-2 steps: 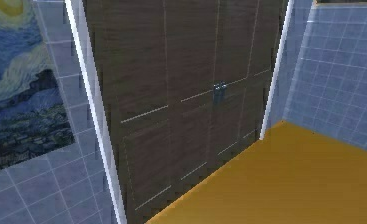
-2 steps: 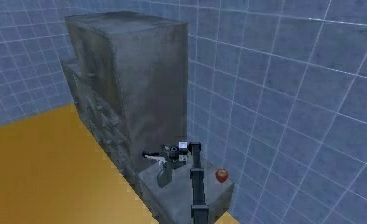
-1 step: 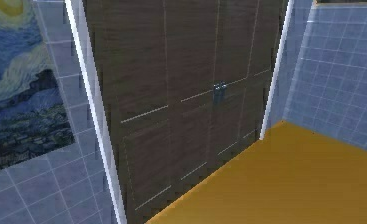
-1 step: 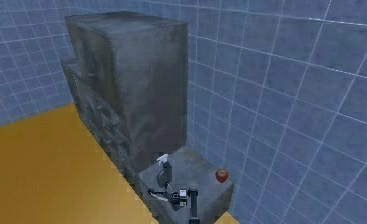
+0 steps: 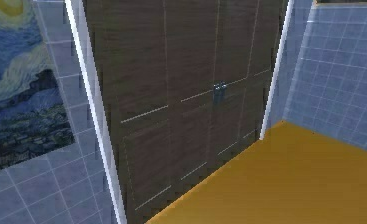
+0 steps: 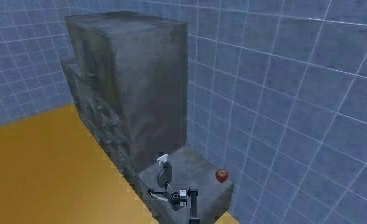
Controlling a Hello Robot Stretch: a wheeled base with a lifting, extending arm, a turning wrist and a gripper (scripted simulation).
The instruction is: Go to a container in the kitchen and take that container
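In the arm side view my gripper (image 6: 162, 168) stands at the end of the dark arm (image 6: 191, 208), which rises from the bottom edge. It is at the near left part of a low grey block (image 6: 196, 168). The white head of a spray bottle shows just beyond it, and I cannot tell whether the gripper holds anything. A small red round thing (image 6: 223, 175) lies on the block's top to the right of the gripper. The grey spray bottle on the block is a container.
A tall grey stone-like cabinet (image 6: 126, 80) stands left of the low block against blue tiled walls. Orange floor (image 6: 51, 165) spreads to the left. Ahead is a dark wooden door (image 5: 181, 100) with a metal handle (image 5: 222, 90), and a swirly blue painting (image 5: 21, 85) hangs on the left wall.
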